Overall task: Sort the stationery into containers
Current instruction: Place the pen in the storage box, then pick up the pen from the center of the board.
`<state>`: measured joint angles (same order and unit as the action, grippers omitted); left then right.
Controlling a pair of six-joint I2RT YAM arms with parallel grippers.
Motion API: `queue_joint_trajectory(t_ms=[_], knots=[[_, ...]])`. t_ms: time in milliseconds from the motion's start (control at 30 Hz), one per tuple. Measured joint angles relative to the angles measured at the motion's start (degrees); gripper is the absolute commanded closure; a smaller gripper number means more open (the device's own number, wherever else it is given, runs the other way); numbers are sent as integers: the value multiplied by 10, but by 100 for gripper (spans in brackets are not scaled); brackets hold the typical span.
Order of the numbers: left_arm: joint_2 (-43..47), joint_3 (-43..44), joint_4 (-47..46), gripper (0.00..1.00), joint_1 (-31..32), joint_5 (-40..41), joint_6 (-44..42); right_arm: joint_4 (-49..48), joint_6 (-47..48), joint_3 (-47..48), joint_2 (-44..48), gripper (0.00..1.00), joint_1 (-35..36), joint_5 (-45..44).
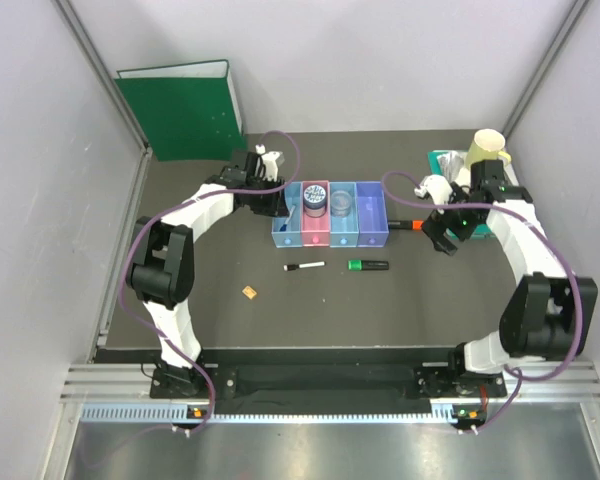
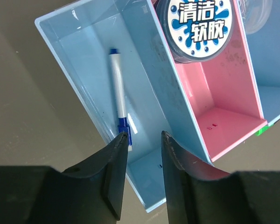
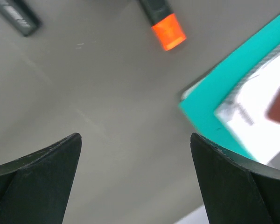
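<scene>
The left gripper [image 2: 144, 137] hangs over the near end of the left blue bin [image 2: 84, 51], its jaws a little apart with nothing between them. The blue-cap pen [image 2: 117, 93] lies flat on that bin's floor, free of the grip, its blue end just beside one fingertip. Next along, the pink bin [image 2: 219, 98] holds a dark jar [image 2: 198, 25] with a blue and white label, and the second blue bin [image 1: 342, 232] holds a clear jar [image 1: 342, 203]. I cannot see anything in the purple bin [image 1: 372, 228] at the row's right end. On the table [image 1: 210, 270] in front of the bins lie a black-cap pen [image 1: 303, 266] and a green highlighter [image 1: 367, 265], near each other, with a tan square [image 1: 250, 292] further left and nearer the arms. The right gripper [image 3: 135, 137] is spread wide and holds nothing, hovering above bare table. The orange highlighter [image 3: 168, 30] lies just ahead of it, between the purple bin and the gripper. The teal tray [image 3: 224, 93] sits to that gripper's right, a cream mug [image 1: 487, 150] behind it, and a green binder [image 1: 180, 110] leans at the back left
</scene>
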<state>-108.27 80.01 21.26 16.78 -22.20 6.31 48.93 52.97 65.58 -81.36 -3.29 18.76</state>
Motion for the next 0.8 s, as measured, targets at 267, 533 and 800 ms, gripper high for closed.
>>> queue_joint_trajectory(t_ms=[267, 533, 800], knots=[[0, 4, 6, 60, 1, -6, -2, -23, 119, 100, -106, 0, 30, -49], [4, 77, 101, 65, 6, -35, -83, -29, 198, 105, -200, 0, 113, -86], [56, 85, 184, 64, 30, -52, -273, -33, 196, 232, -327, 2, 111, -87]])
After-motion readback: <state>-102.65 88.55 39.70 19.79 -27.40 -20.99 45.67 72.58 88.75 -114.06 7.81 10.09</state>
